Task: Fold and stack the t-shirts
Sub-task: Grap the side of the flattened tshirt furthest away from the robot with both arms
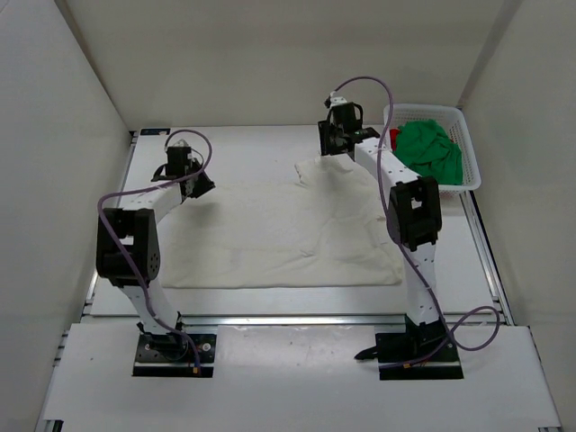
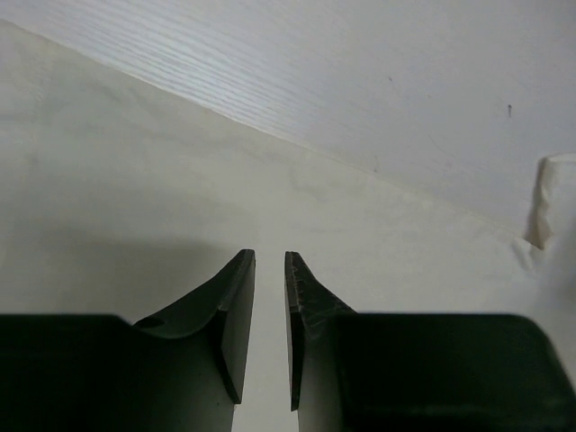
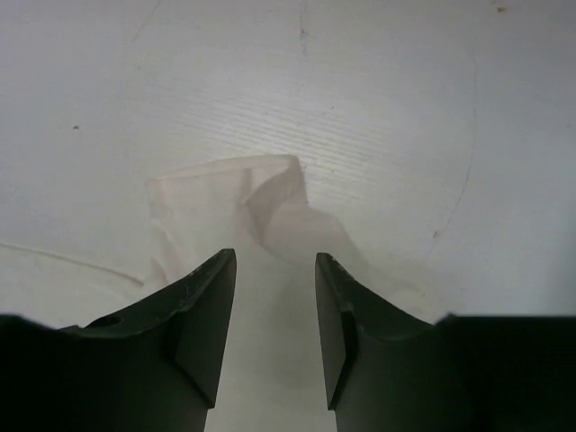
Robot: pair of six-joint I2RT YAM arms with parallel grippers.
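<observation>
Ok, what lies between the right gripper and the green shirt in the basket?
In the top view, the left mesh wall of the basket and a sliver of the red shirt lie between the right gripper and the green shirt.

The red t-shirt (image 1: 394, 138) lies mostly hidden beneath the green t-shirt (image 1: 430, 148) in the basket (image 1: 472, 162).

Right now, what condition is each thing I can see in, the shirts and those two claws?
cream-white shirt: spread open on the table, unfolded, one sleeve rumpled at the far right.
green shirt: crumpled in the basket.
red shirt: in the basket, mostly hidden beside the green one.
left gripper: over the cream-white shirt, fingers a narrow gap apart.
right gripper: open, over the rumpled sleeve.
</observation>
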